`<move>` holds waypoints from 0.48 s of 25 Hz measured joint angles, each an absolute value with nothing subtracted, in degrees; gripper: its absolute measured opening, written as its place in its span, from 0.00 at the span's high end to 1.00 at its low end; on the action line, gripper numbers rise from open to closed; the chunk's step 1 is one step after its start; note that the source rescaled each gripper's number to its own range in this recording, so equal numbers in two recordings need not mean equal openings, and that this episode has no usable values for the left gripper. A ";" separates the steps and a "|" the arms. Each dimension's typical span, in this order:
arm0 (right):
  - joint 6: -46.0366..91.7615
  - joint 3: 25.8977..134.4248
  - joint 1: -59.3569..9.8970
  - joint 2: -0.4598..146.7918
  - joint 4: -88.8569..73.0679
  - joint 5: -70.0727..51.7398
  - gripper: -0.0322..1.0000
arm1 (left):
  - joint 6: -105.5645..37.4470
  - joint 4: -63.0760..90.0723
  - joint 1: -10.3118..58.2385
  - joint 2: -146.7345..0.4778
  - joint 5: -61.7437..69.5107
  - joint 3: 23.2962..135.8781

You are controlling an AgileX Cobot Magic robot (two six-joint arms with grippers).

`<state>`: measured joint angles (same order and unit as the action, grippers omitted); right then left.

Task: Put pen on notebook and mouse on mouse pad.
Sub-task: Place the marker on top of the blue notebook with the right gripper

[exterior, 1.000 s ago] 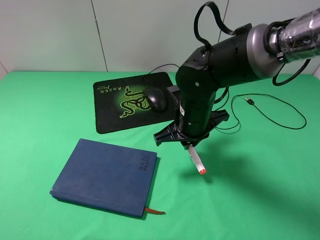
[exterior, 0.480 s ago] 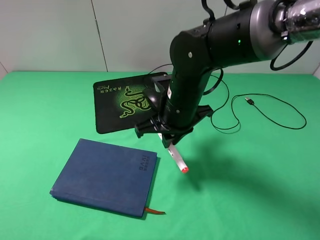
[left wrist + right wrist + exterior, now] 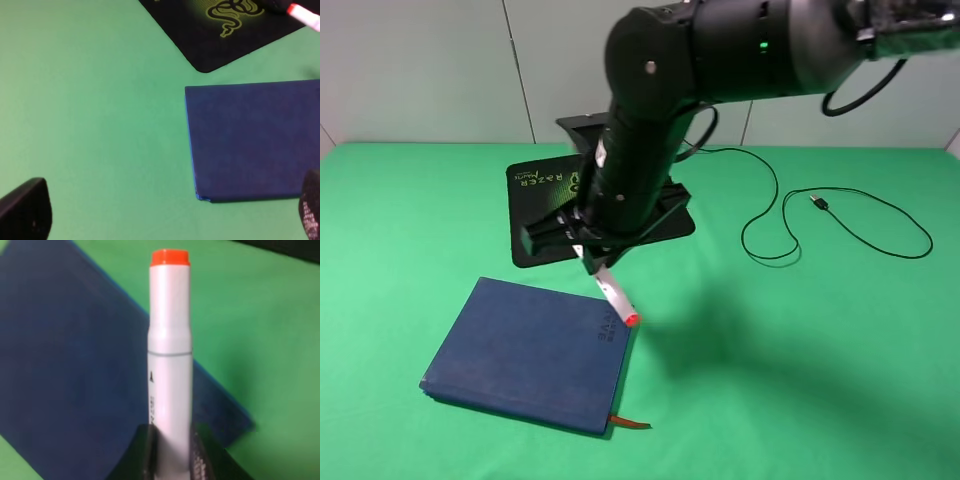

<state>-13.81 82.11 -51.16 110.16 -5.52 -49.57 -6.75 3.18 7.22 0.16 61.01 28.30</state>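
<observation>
Right gripper (image 3: 592,262) clamped on slim white pen with orange-red cap (image 3: 614,297), tilted cap-down. Cap hangs at right edge of dark blue matte notebook (image 3: 520,355); cover lies leftward. Left gripper (image 3: 167,220) spread wide, empty.

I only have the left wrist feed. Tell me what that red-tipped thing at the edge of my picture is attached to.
Observer: It is the pen, clamped between the fingers of the right hand, with its red end pointing away from the hand.
Operator: Give me its place against the notebook.
Observer: In the high camera the pen slants downward, its red tip near the right edge of the notebook.
Operator: Report the mouse.
Observer: I cannot see it. The right arm covers that part of the high view, and only the cable shows, running to a USB plug.
</observation>
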 joint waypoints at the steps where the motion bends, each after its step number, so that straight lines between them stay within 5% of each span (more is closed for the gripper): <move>1: -13.67 83.28 -51.92 111.29 -5.52 -49.90 0.95 | -6.75 3.18 7.22 0.16 61.01 28.30; 12: -12.26 91.96 -59.93 122.92 -4.06 -51.90 0.95 | -6.75 3.18 7.22 0.16 61.01 28.30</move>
